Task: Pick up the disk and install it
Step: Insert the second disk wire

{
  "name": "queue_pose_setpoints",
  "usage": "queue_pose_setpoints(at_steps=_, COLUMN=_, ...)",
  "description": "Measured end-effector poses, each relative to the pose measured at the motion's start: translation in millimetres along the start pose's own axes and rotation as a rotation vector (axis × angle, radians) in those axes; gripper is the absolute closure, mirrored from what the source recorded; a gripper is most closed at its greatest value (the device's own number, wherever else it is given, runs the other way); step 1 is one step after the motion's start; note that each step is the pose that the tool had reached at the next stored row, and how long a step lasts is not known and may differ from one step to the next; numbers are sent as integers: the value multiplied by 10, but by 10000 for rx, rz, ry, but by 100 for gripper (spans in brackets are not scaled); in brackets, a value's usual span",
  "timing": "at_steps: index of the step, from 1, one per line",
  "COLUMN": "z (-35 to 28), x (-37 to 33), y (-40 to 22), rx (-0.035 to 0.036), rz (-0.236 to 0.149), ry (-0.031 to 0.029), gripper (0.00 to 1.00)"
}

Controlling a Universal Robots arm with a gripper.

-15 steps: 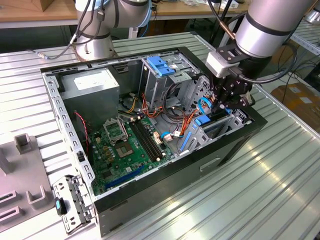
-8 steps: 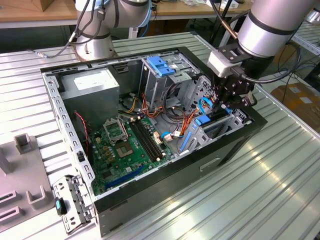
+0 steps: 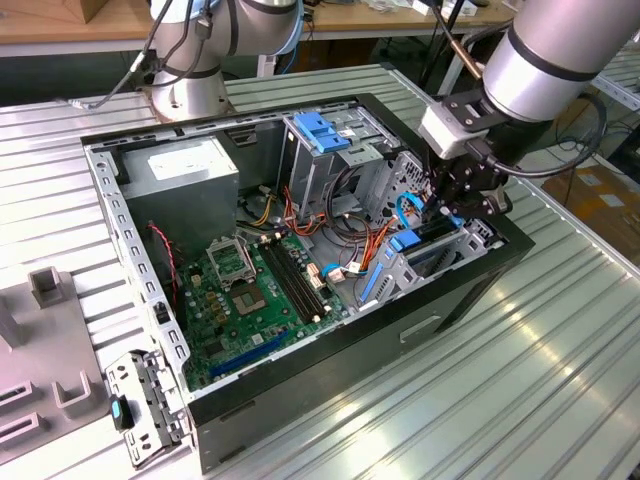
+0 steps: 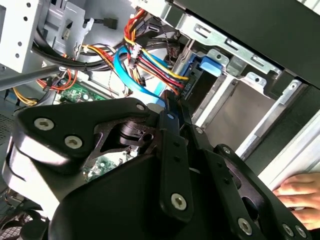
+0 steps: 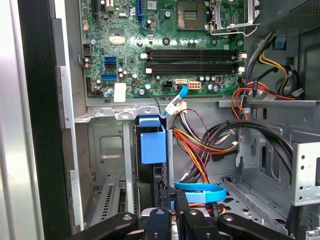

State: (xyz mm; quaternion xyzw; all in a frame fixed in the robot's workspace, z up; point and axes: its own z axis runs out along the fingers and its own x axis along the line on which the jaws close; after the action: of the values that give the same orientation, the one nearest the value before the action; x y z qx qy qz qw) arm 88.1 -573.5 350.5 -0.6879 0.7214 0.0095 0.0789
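We see gripper (image 3: pixel 452 205) inside open PC case (image 3: pixel 470 290) on ribbed metal table (image 3: pixel 520 380); fingers closed or nearly so, whether on something unclear.

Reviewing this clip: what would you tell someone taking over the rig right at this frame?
Claw: down inside the open computer case, at the drive bay in the corner on the exterior view's right. Its grip state cannot be told.
Disk: standing on edge in that bay slot, blue carrier around it, directly under the claw in the first wrist view.
Done: disk is picked up and brought into the bay.
Left: whether it is fully seated cannot be told; cables run close beside it.
Note: a person's hand rests at the case edge in the second wrist view.
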Motion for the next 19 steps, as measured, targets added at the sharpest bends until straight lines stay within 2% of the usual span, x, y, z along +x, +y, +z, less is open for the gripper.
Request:
queue_pose_setpoints(at_steps=5, z=-7, x=65, y=-3, rx=-1, rz=3, ry=-24, gripper=84)
queue_pose_setpoints(at_steps=10, z=8, x=68, y=-2, rx=-4, rz=10, ry=-101, gripper=84)
queue_pose_setpoints(at_steps=19, z=56, x=75, y=3, rx=-5, rz=13, ry=-123, gripper=84)
